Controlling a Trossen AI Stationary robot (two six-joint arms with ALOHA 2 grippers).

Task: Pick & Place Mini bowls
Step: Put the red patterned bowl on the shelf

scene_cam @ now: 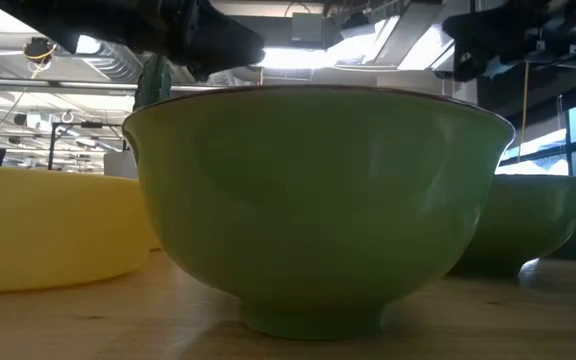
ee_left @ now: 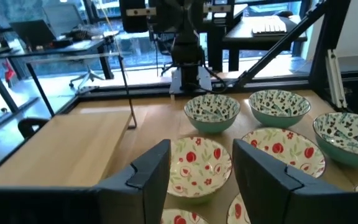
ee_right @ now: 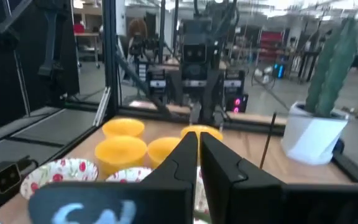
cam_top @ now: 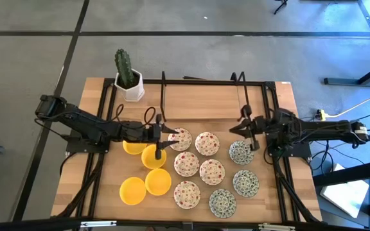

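Jaws of the left gripper [ee_left: 201,180] stand parted with nothing between them, hanging over the middle of the pale wooden worktop [cam_top: 191,102] high above a shallow white bowl with red floral speckles [ee_left: 194,167]; that spread looks set to straddle a rim, so I judge a pick is being lined up. The right gripper [ee_right: 199,163] has its jaws pressed together on nothing and waits over the right side.

From overhead, the mini bowls lie in colour groups: plain yellow bowls [cam_top: 145,176] on the left, red-speckled white bowls [cam_top: 198,168] in the centre, green-grey patterned bowls [cam_top: 239,173] on the right, which suggests sorting by pattern. A green cactus in a white hexagonal pot [cam_top: 128,78] stands at the far left corner, clear of the work.

Only the overhead camera gives this whole layout. The table-level camera is nearly filled by one bowl's green outer wall [scene_cam: 318,200], which shows an outside colour the overhead view hides. The left wrist camera shows the empty gap between the jaws.
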